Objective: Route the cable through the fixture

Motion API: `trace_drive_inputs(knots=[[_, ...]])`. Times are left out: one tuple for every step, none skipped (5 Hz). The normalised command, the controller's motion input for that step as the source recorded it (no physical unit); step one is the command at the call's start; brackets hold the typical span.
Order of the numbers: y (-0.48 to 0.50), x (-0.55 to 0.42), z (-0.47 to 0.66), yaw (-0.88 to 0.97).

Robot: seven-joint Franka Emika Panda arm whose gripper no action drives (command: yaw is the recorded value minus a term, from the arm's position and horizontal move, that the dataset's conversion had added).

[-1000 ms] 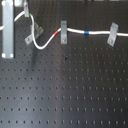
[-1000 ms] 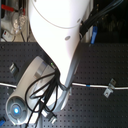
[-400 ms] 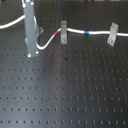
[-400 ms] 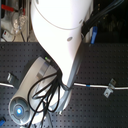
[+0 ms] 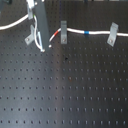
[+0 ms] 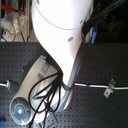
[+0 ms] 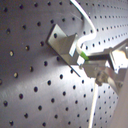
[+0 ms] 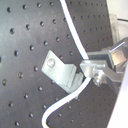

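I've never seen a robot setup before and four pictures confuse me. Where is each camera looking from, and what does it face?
First exterior view: high, looking down on the black board; cable, three clips, claw at the fixture.
Second exterior view: looks past the arm; the white arm fills it, cable at the second exterior view's right.
First wrist view: rides the claw, close on the fixture and the cable's green band.
Second wrist view: rides the claw too, fixture and cable close.
Both wrist views share fixture, cable and fingers.
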Motion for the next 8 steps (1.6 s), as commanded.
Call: trace_drive_inputs(knots=[[-0.018,-0.066,0.04,-0.78],[-0.107,-0.197,0.1,-0.59],[-0.033,-0.35,0.38,-0.45],[-0.106,-0.254,0.01,-0.21],[0.024,-0.03,0.01,0.0],[0.155,-0.198,0.1,-0.28],[0.172,-0.233,0.07,-0.18],[0.004,-0.004,0.09,-0.06]])
